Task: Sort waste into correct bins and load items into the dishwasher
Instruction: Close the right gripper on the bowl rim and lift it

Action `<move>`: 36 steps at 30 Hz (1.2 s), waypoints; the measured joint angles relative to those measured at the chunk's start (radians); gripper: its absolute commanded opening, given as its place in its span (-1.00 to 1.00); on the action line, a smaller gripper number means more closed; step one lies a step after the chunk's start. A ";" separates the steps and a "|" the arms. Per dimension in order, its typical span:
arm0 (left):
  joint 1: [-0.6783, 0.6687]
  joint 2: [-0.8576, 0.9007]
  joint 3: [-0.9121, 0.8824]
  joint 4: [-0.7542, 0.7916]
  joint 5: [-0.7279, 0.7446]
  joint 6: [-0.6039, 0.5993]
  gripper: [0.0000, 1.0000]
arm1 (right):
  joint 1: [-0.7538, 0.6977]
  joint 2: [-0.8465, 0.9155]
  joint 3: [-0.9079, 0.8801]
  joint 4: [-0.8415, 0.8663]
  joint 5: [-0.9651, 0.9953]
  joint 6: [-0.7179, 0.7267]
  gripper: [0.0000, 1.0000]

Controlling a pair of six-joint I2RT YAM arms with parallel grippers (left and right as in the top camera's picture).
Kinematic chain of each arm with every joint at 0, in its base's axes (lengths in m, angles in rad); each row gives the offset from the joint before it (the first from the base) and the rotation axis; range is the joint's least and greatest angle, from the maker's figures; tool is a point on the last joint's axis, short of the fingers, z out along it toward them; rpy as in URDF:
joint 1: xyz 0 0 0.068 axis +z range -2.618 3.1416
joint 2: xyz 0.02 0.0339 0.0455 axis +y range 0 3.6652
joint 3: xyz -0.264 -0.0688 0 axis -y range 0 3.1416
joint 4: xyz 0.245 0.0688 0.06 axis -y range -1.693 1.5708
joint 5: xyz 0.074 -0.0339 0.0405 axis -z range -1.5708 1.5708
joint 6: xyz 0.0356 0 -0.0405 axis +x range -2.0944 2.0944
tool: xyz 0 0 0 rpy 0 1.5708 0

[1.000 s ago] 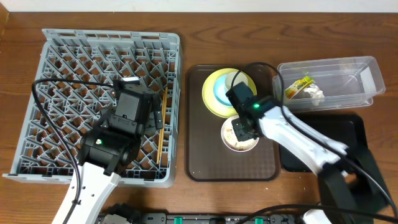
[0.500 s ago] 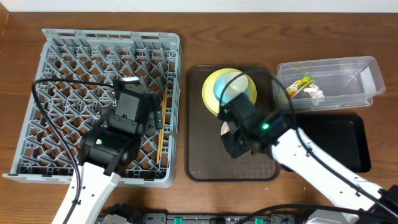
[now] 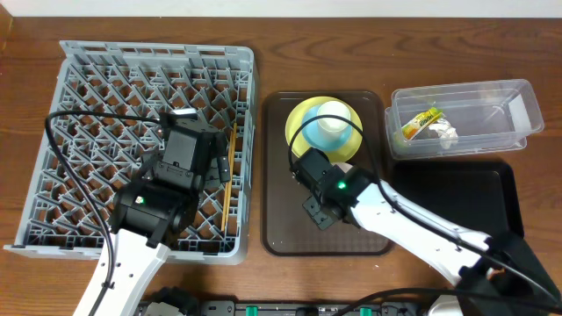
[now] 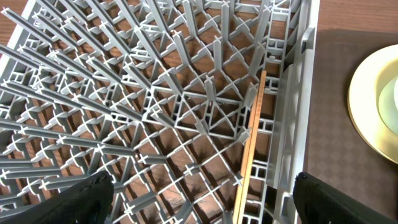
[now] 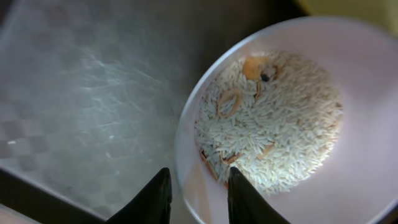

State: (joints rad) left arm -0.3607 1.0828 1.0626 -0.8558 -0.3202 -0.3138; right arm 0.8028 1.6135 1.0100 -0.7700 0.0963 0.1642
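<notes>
In the right wrist view my right gripper (image 5: 199, 180) straddles the rim of the white bowl (image 5: 354, 168): one finger outside, one inside, closing on the wall. Beige rice-like food scraps (image 5: 280, 118) fill the bowl. From overhead the right arm (image 3: 338, 193) hides the bowl. My left gripper (image 4: 205, 196) hangs open over the grey dishwasher rack (image 3: 105, 88), where the chopsticks (image 4: 252, 143) lie along the right wall. The yellow-green plate (image 3: 300, 127) carries the light blue bowl (image 3: 334, 132). The clear tub (image 3: 492, 110) holds the wrapper (image 3: 421, 121) and tissue (image 3: 446, 133).
The brown serving tray (image 3: 281, 175) holds the plate and the white bowl. The black tray (image 3: 479, 189) lies to its right, below the clear tub. The right arm's link crosses the black tray's lower part.
The right arm swung left and toward the table's front over the brown tray and now covers the white bowl from overhead. The left arm has not moved.
</notes>
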 measured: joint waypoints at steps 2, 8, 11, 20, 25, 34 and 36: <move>0.000 0.000 0.000 0.000 0.000 0.000 0.87 | 0.000 0.033 0.000 0.000 0.008 -0.002 -0.59; 0.000 0.000 0.000 0.000 0.000 0.000 0.87 | 0.000 0.082 -0.001 0.006 0.008 -0.002 -0.89; 0.000 0.000 0.000 0.000 0.000 0.000 0.87 | 0.000 0.082 -0.001 0.003 0.008 -0.001 -0.98; 0.000 0.000 0.000 0.000 0.000 0.000 0.87 | 0.000 0.081 0.004 -0.035 0.010 -0.001 -0.98; 0.000 0.000 0.000 0.000 0.000 0.000 0.87 | 0.000 0.054 0.032 -0.097 0.004 -0.001 -0.98; 0.000 0.000 0.000 0.000 0.000 0.000 0.87 | -0.040 -0.169 0.051 -0.137 -0.011 0.012 -0.98; 0.000 0.000 0.000 0.000 0.000 0.000 0.86 | -0.087 -0.224 0.051 -0.159 -0.012 0.017 -0.98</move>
State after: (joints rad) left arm -0.3607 1.0828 1.0626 -0.8558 -0.3202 -0.3141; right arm 0.7155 1.3891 1.0615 -0.9291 0.0841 0.1810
